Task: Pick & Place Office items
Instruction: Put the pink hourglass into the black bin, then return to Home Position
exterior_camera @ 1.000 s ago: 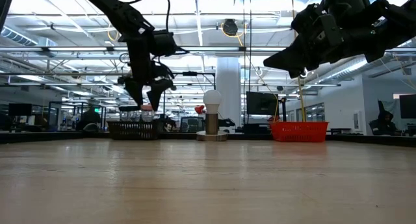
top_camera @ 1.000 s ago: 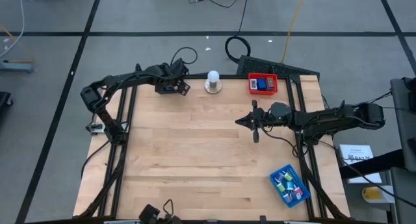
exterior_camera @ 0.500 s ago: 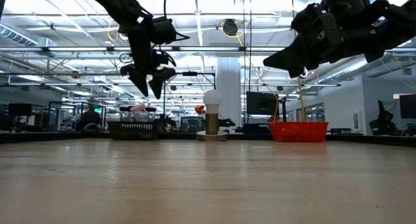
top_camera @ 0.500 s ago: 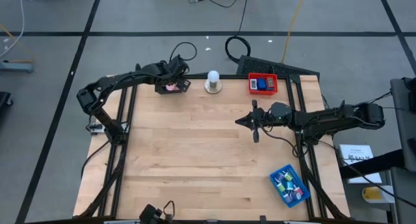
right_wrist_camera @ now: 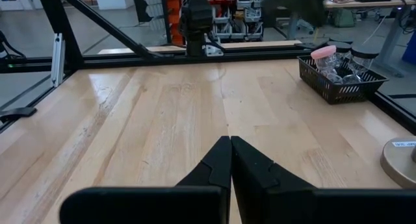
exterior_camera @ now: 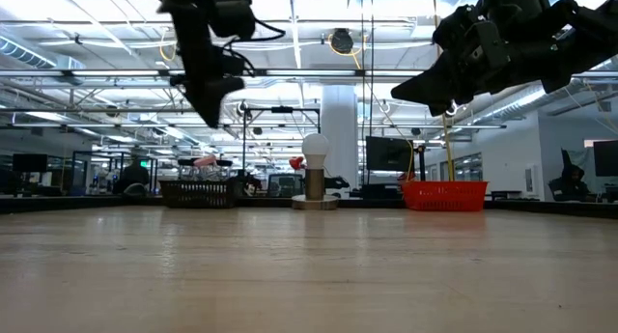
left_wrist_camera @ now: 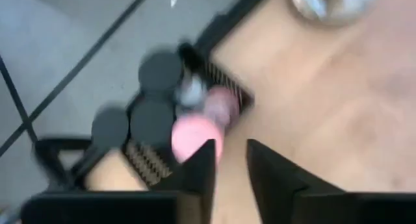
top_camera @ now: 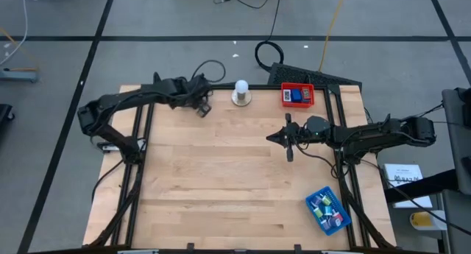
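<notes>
- Since the earlier frames the left claw [top_camera: 202, 107] has risen and pulled away from the black basket [right_wrist_camera: 340, 82] at the counter's [top_camera: 221, 173] far left corner; the right arm has not moved.
- Left claw: hangs above the counter just beside that basket, fingers [left_wrist_camera: 198, 172] slightly apart and holding nothing.
- Black basket: holds short cylinders, a pink-capped one [left_wrist_camera: 195, 136] uppermost among dark-capped ones [left_wrist_camera: 160, 69].
- White light bulb: stands on its round base between the black basket and the red tray [top_camera: 297, 96].
- Right claw [top_camera: 282, 138]: hovers over the counter's right half, fingers [right_wrist_camera: 250, 165] pressed together, empty.
- Blue tray [top_camera: 327, 208]: sits at the near right corner, with small colourful items [top_camera: 321, 205] inside.
</notes>
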Action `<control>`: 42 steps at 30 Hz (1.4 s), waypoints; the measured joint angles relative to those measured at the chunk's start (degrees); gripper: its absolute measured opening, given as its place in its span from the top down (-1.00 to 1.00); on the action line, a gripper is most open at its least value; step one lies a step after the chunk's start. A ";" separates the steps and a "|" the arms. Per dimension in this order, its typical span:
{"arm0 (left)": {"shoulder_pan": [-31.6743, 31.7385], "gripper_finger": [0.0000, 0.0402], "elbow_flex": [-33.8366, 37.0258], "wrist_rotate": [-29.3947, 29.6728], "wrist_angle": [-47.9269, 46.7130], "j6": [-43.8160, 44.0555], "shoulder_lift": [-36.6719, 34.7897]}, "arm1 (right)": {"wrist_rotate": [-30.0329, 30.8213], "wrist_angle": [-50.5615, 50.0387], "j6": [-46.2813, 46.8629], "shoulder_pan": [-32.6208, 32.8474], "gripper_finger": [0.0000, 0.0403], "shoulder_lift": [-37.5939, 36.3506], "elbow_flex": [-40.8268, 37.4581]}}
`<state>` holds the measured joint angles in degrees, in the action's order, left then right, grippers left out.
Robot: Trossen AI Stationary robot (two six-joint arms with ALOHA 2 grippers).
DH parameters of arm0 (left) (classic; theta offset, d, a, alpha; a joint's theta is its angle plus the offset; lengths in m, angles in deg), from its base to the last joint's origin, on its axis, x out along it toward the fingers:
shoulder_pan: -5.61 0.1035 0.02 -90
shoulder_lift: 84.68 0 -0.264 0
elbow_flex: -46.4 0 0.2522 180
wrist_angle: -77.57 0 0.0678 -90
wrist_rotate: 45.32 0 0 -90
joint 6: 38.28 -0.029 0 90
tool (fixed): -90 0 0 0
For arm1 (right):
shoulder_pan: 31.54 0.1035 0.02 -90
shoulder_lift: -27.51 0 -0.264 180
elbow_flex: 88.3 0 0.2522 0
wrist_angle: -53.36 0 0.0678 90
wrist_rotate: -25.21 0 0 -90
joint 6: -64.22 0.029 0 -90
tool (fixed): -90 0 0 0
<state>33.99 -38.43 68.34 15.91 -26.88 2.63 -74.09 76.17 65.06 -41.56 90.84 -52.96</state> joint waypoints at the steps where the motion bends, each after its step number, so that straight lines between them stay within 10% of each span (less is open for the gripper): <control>1: -0.66 0.60 0.40 0.02 -2.37 0.52 -1.10 | 0.00 0.02 0.00 0.00 1.00 0.00 0.00; 8: -3.01 0.96 10.39 -0.69 -6.47 6.07 -8.23 | 0.00 -0.09 -0.02 0.00 1.00 0.02 0.00; 17: -0.03 0.97 33.16 -1.39 24.89 3.06 -11.33 | 0.00 0.04 0.04 0.00 1.00 0.00 0.00; 42: 8.16 0.99 30.50 -7.19 39.17 -3.39 -11.40 | 0.00 0.30 0.00 -0.01 1.00 0.02 -0.02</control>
<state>42.16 -7.94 61.15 55.08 -30.26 -8.77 -74.09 76.48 65.06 -41.58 90.86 -52.98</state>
